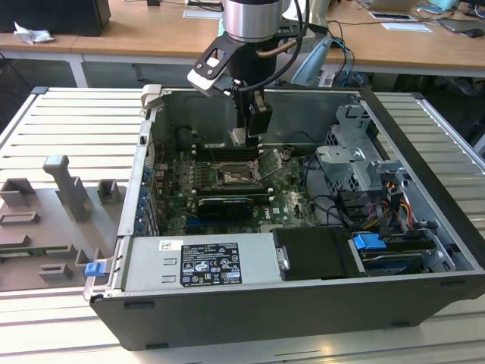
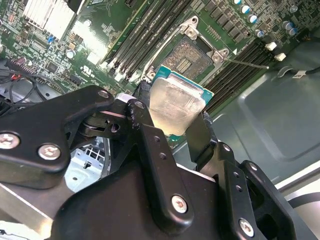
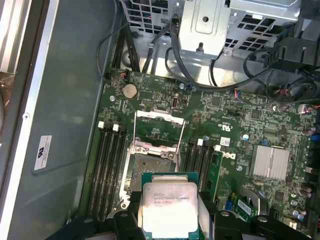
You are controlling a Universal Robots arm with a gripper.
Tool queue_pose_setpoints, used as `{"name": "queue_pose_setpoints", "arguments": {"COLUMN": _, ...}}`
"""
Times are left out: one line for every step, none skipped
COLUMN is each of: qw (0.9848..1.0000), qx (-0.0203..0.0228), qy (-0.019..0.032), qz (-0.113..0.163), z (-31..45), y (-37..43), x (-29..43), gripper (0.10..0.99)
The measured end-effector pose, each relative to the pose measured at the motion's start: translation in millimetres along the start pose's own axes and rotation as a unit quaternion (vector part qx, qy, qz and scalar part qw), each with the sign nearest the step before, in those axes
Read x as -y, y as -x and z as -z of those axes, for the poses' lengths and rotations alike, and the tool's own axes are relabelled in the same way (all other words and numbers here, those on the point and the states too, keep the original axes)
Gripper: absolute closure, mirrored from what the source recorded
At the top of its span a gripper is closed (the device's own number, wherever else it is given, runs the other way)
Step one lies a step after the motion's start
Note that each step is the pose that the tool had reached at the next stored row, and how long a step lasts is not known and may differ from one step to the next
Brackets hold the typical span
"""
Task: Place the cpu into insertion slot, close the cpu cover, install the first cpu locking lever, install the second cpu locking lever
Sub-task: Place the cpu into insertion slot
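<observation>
Pincer (image 2: 172, 119) being clamped on cpu (image 2: 177, 100) edges; cpu being held above insertion slot (image 2: 187, 57), cpu cover (image 3: 160, 116) being shown raised open.

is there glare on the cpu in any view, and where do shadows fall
Second wrist view: the cpu has a pale washed sheen on its metal face. First wrist view: it has a bright glare on its lower part, the insertion slot beyond it darker. Exterior view: the case interior is dim beneath the arm.
</observation>
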State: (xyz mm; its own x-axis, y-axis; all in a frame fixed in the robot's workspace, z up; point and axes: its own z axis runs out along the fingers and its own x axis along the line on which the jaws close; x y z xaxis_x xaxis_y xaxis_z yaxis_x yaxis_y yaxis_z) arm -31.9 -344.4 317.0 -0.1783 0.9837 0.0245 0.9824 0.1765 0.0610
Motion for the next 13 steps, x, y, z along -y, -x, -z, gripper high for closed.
{"name": "queue_pose_setpoints", "arguments": {"qw": 1.0000, "qx": 0.0000, "qy": -0.0001, "qz": 0.000, "z": -0.3, "y": 0.0, "x": 0.0, "gripper": 0.557}}
{"name": "queue_pose_setpoints", "arguments": {"qw": 1.0000, "qx": -0.0001, "qy": -0.0001, "qz": 0.000, "z": -0.5, "y": 0.0, "x": 0.0, "gripper": 0.557}}
{"name": "queue_pose_setpoints", "arguments": {"qw": 1.0000, "qx": -0.0001, "qy": -0.0001, "qz": 0.000, "z": -1.0, "y": 0.0, "x": 0.1, "gripper": 0.557}}
{"name": "queue_pose_setpoints", "arguments": {"qw": 1.0000, "qx": -0.0001, "qy": -0.0002, "qz": 0.000, "z": -1.3, "y": 0.0, "x": 0.1, "gripper": 0.557}}
{"name": "queue_pose_setpoints", "arguments": {"qw": 1.0000, "qx": -0.0001, "qy": -0.0002, "qz": 0.000, "z": -1.5, "y": 0.0, "x": 0.1, "gripper": 0.557}}
{"name": "queue_pose_setpoints", "arguments": {"qw": 1.0000, "qx": -0.0001, "qy": -0.0003, "qz": 0.000, "z": -1.8, "y": 0.0, "x": 0.1, "gripper": 0.557}}
{"name": "queue_pose_setpoints", "arguments": {"qw": 1.0000, "qx": -0.0001, "qy": -0.0003, "qz": 0.000, "z": -1.9, "y": 0.0, "x": 0.1, "gripper": 0.557}}
{"name": "queue_pose_setpoints", "arguments": {"qw": 1.0000, "qx": -0.0001, "qy": -0.0004, "qz": 0.000, "z": -2.5, "y": 0.1, "x": 0.1, "gripper": 0.557}}
{"name": "queue_pose_setpoints", "arguments": {"qw": 1.0000, "qx": -0.0001, "qy": -0.0005, "qz": 0.000, "z": -2.7, "y": 0.1, "x": 0.2, "gripper": 0.557}}
{"name": "queue_pose_setpoints", "arguments": {"qw": 1.0000, "qx": -0.0002, "qy": -0.0005, "qz": 0.000, "z": -3.1, "y": 0.1, "x": 0.2, "gripper": 0.557}}
{"name": "queue_pose_setpoints", "arguments": {"qw": 1.0000, "qx": -0.0002, "qy": -0.0007, "qz": 0.000, "z": -4.2, "y": 0.1, "x": 0.3, "gripper": 0.557}}
{"name": "queue_pose_setpoints", "arguments": {"qw": 1.0000, "qx": -0.0002, "qy": -0.0008, "qz": 0.000, "z": -5.5, "y": 0.1, "x": 0.3, "gripper": 0.557}}
{"name": "queue_pose_setpoints", "arguments": {"qw": 1.0000, "qx": -0.0002, "qy": -0.0009, "qz": 0.000, "z": -6.4, "y": 0.2, "x": 0.4, "gripper": 0.557}}
